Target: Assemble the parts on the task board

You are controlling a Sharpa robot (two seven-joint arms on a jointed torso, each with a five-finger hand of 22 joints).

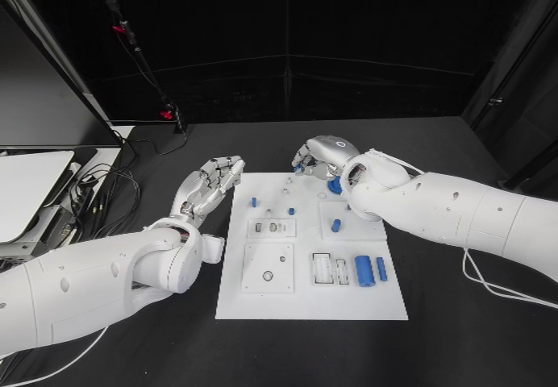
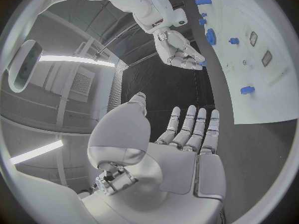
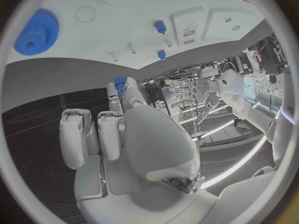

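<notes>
- The right hand (image 1: 322, 155) pinched a small blue part (image 3: 119, 81) at its fingertips, above the far edge of the task board (image 1: 312, 302).
- The left hand (image 1: 213, 181) held nothing. Its fingers were straight and a little apart, just beside the board's far-left corner.
- A blue gear (image 3: 37, 32) sat on the board, near the right hand's fingers.
- Two blue cylinders (image 1: 370, 268) lay on the board, well away from both hands.
</notes>
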